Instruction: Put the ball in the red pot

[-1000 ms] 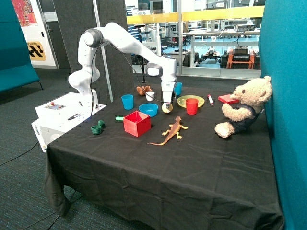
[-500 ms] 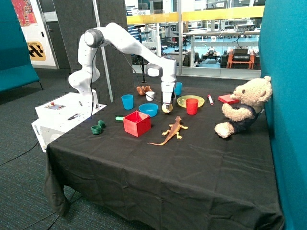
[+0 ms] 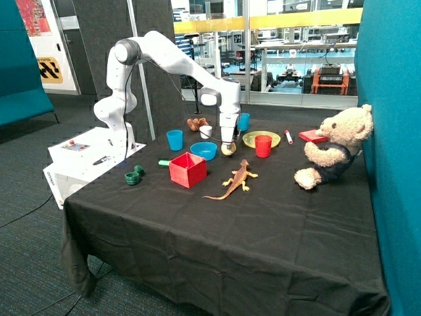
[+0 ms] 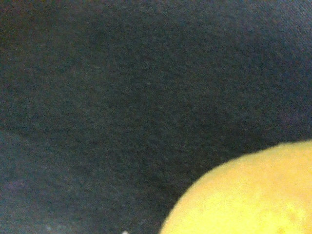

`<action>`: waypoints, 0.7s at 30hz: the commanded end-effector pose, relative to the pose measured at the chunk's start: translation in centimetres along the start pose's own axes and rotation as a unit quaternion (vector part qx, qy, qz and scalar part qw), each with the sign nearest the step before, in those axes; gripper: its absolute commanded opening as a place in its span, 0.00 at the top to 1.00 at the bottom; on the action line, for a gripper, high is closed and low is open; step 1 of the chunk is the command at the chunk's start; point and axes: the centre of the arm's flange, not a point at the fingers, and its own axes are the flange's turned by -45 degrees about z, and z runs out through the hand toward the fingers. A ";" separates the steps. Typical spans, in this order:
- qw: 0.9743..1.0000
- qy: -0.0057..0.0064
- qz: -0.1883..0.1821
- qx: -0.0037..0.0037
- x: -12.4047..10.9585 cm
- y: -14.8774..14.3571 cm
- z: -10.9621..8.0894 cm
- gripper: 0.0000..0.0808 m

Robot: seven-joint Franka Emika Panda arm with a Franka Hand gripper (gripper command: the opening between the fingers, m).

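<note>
The pale yellow ball (image 3: pixel 228 149) sits on the black tablecloth between the blue bowl (image 3: pixel 203 151) and the round red cup (image 3: pixel 263 146). My gripper (image 3: pixel 227 142) is right down on the ball from above. In the wrist view the ball (image 4: pixel 248 195) fills one corner very close to the camera, with black cloth behind it. The red pot (image 3: pixel 187 170), a square open box, stands nearer the front of the table, past the blue bowl from the ball.
An orange toy lizard (image 3: pixel 237 178) lies just in front of the ball. A yellow-green plate (image 3: pixel 261 138), a white cup (image 3: pixel 206 131), a blue cup (image 3: pixel 174 139) and a brown lumpy object (image 3: pixel 196 123) stand behind. A teddy bear (image 3: pixel 335 145) sits at the right side.
The arm's wrist has shifted very slightly toward the blue bowl. The ball stays at the gripper in much the same spot.
</note>
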 end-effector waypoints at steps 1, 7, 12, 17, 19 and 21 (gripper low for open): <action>1.000 0.002 0.007 0.000 -0.4 0.7 0.1 1.00; 1.000 0.002 0.009 0.000 -0.6 0.8 0.3 1.00; 1.000 0.002 0.006 0.000 -0.7 0.7 0.4 1.00; 1.000 0.002 0.004 0.000 -0.8 0.5 0.5 1.00; 1.000 0.002 0.004 0.000 -0.8 0.4 0.5 1.00; 1.000 0.002 0.002 0.000 -0.9 0.3 0.4 1.00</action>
